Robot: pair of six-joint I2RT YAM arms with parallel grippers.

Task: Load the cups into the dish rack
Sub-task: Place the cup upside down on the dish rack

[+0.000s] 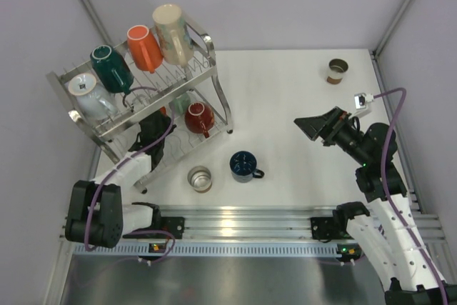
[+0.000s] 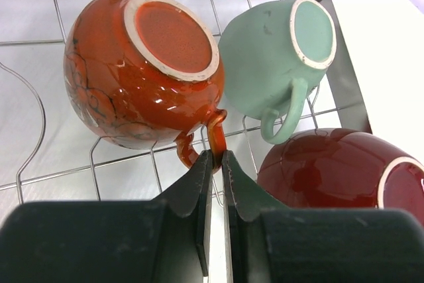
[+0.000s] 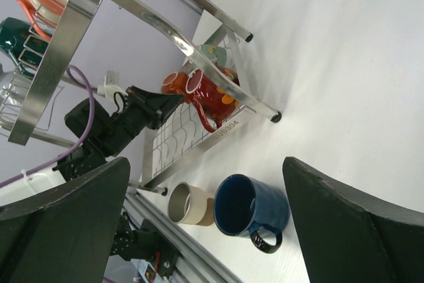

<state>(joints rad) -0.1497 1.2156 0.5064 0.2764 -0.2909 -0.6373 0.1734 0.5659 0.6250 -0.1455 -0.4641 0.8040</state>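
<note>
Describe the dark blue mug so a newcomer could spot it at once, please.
Start at the wire dish rack on the left. Two cups stand on the table before it; the blue mug is the right one, dark and handled, beside a pale cup.

The dish rack (image 3: 228,126) rail bears a stamp, seemingly "US304".

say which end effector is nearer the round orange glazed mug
Left: left end effector close beside the round orange glazed mug; right end effector far off, above the table.
</note>
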